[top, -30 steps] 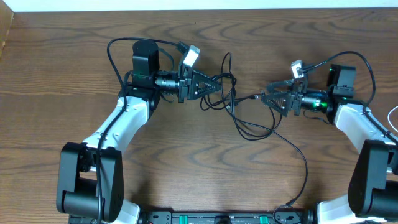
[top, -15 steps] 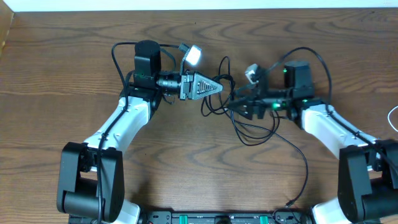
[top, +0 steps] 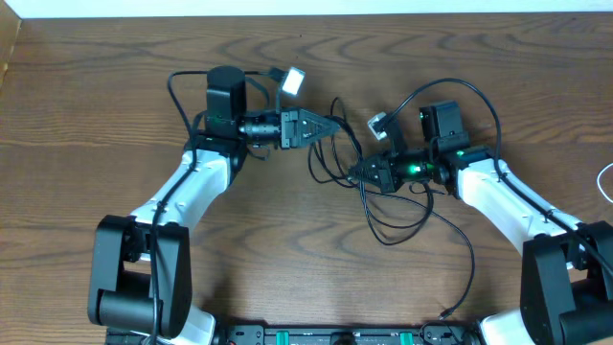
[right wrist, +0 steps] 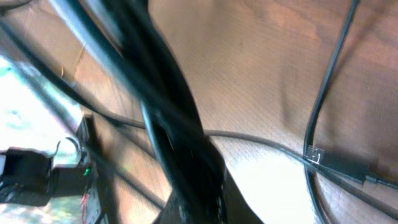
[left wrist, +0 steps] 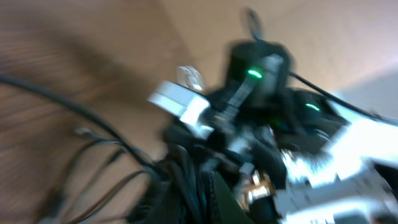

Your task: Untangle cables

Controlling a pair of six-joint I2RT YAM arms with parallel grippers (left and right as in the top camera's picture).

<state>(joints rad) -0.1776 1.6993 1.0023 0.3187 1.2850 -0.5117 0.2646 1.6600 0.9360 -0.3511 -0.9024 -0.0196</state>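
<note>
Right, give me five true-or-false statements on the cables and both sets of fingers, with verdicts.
1. The left fingers and the right fingers both meet the cables mid-table. True.
2. The right fingers are wide open. False: they are shut on the cables.
3. The tangled cables are white. False: they are black.
4. One cable trails from the tangle toward the robot's base. True.
5. The table is bare metal. False: it is wood.
</note>
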